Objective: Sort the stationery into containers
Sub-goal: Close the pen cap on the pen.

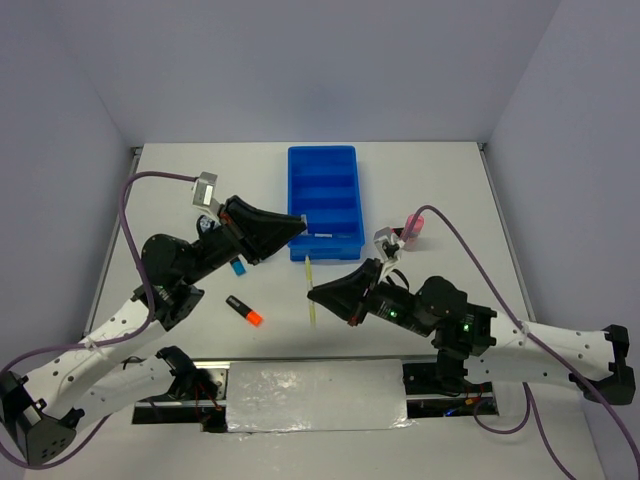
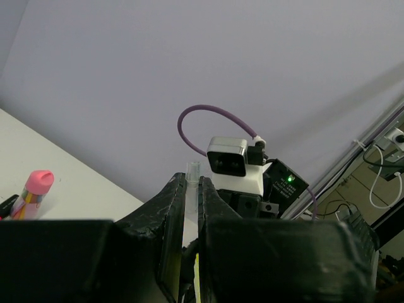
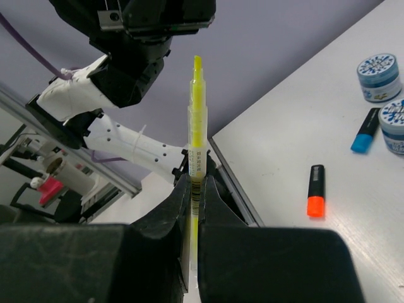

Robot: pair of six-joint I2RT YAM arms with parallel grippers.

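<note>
The blue tray (image 1: 323, 160) lies at the table's centre back. My left gripper (image 1: 300, 226) is at its near left corner, shut on a thin clear stick (image 2: 192, 169) whose tip pokes past the fingertips; a pale stick (image 1: 322, 235) lies over the tray's nearest compartment. My right gripper (image 1: 315, 295) is in front of the tray, shut on a thin yellow pen (image 1: 309, 272), which stands upright between the jaws in the right wrist view (image 3: 197, 126). Two patterned-lid tubs (image 3: 379, 76) show fully only there, mostly hidden under the left arm from above.
A black marker with an orange end (image 1: 244, 310) and one with a blue end (image 1: 237, 266) lie on the table left of the tray. A pink cylinder (image 1: 414, 228) stands right of the tray. The left arm's body reaches over the table's left part.
</note>
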